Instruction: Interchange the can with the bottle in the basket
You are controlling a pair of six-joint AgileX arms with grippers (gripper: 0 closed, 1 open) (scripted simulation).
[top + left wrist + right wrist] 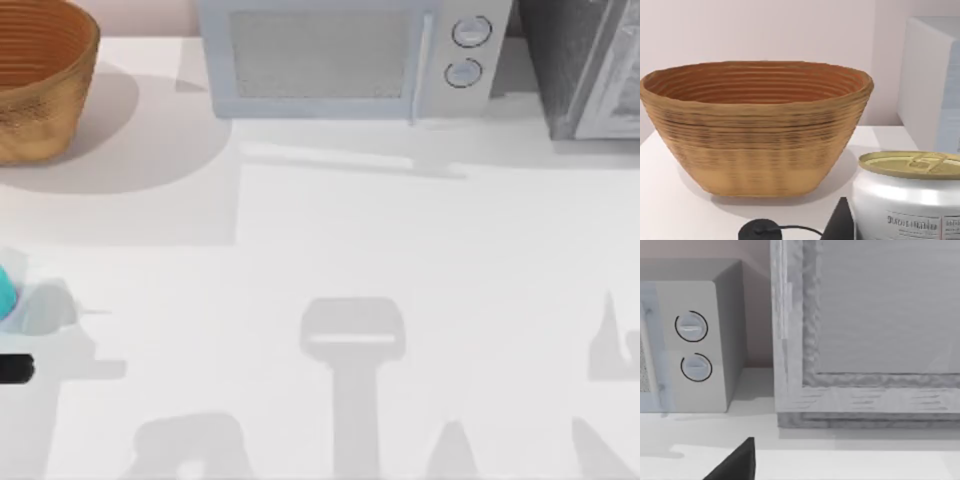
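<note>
The can [907,200], white with a gold top, stands very close in the left wrist view. A dark part of my left gripper [840,223] lies right against its side. Whether that gripper holds the can I cannot tell. Beyond the can rises the basket [755,132], orange-brown wicker with a ribbed inside, and no contents are visible over its rim. From above, the basket [35,85] sits at the table's far left corner. A rounded turquoise edge of the bottle [5,290] peeks in at the table's left edge, with a black piece of my left arm [15,368] nearer the front.
A pale microwave [345,60] stands along the back at the centre, a grey cabinet [590,70] at the back right. My right gripper [735,462] faces both from low down. The bottle's black cap with a thin strap shows before the basket.
</note>
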